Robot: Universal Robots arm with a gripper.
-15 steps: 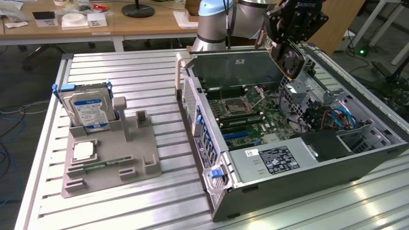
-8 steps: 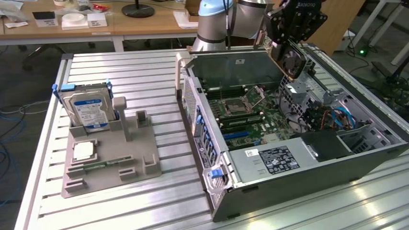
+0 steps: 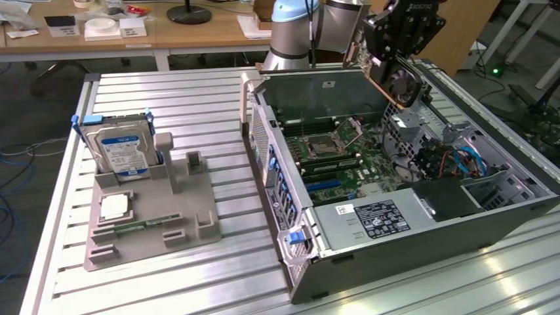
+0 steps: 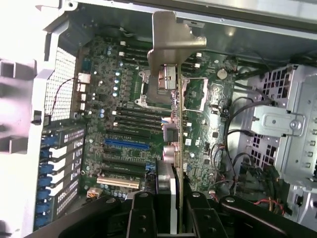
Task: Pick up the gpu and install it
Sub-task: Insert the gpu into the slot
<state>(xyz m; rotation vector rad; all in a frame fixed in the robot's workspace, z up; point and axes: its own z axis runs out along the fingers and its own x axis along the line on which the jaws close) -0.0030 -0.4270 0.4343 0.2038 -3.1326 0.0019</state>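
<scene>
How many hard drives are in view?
1. The hard drive stands upright in the grey stand at the exterior view's left; others may be hidden inside the case.

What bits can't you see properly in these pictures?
- Wrist view: the gpu, clamped in the gripper, is edge-on, so its faces are hidden.
- Wrist view: the motherboard strip behind the card, covered by it.
- Exterior view: the arm, cut off by the top edge.
- Exterior view: the power supply label, print too small to read.
</scene>
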